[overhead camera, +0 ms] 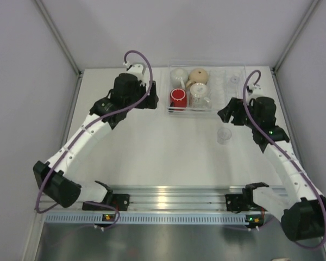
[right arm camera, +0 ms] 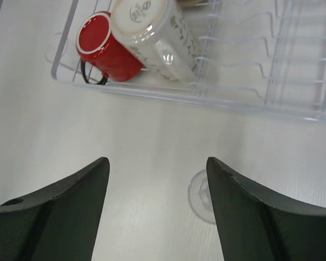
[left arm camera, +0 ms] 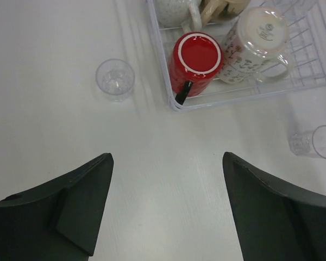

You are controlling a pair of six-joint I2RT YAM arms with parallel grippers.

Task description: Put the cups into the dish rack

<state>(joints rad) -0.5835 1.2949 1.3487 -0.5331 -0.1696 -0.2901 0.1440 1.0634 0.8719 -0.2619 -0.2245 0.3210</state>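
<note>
The clear dish rack [overhead camera: 229,103] stands at the back of the table. In it are a white mug [overhead camera: 177,74], a tan mug [overhead camera: 198,75], a red mug [overhead camera: 178,98] and a patterned white mug [overhead camera: 199,97]. My left gripper [overhead camera: 154,93] hangs open and empty just left of the rack. In its wrist view, the left gripper [left arm camera: 167,157] faces the upside-down red mug [left arm camera: 195,58]. One small glass [left arm camera: 115,79] stands left of the rack and another [left arm camera: 315,142] stands at the right. My right gripper [overhead camera: 229,115] is open over the table, a clear glass [right arm camera: 200,194] beside its right finger [right arm camera: 250,206].
The rack's right half [right arm camera: 271,60] holds bare ribbed slots, and a small glass [overhead camera: 234,80] sits near its back right. Grey walls close in the table on the left, back and right. The arm bases and a metal rail [overhead camera: 168,197] line the near edge.
</note>
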